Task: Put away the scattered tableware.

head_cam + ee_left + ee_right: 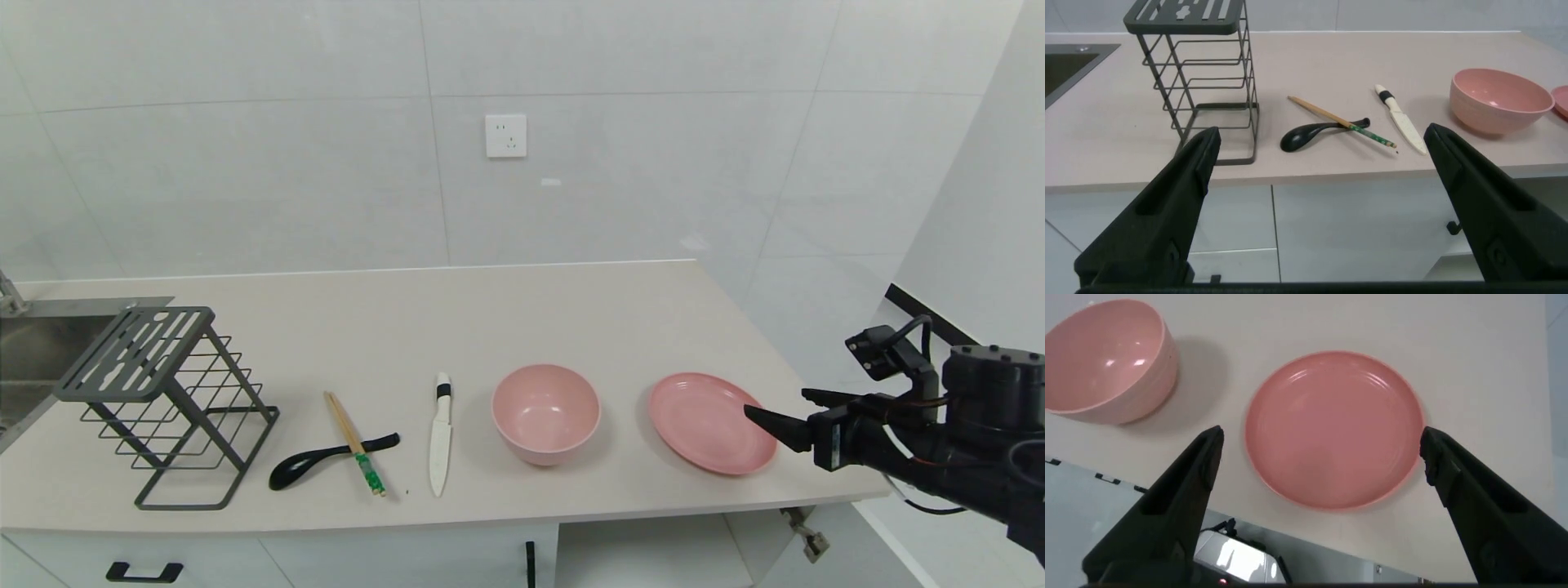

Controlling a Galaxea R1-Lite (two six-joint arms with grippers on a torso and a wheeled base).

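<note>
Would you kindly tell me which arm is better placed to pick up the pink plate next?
Right. The right gripper hangs open just beside the pink plate. The left gripper, also open, faces the dish rack and black spoon, toward the other end of the counter.

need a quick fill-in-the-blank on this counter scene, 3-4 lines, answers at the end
The chopsticks lie across the handle of the black ____.
Between the white knife and the pink plate sits a pink ____.
The right gripper hovers by the plate with its jaws ____.
The wire rack stands at the counter's left end, beside the ____.
Missing: spoon; bowl; open; sink.
</note>
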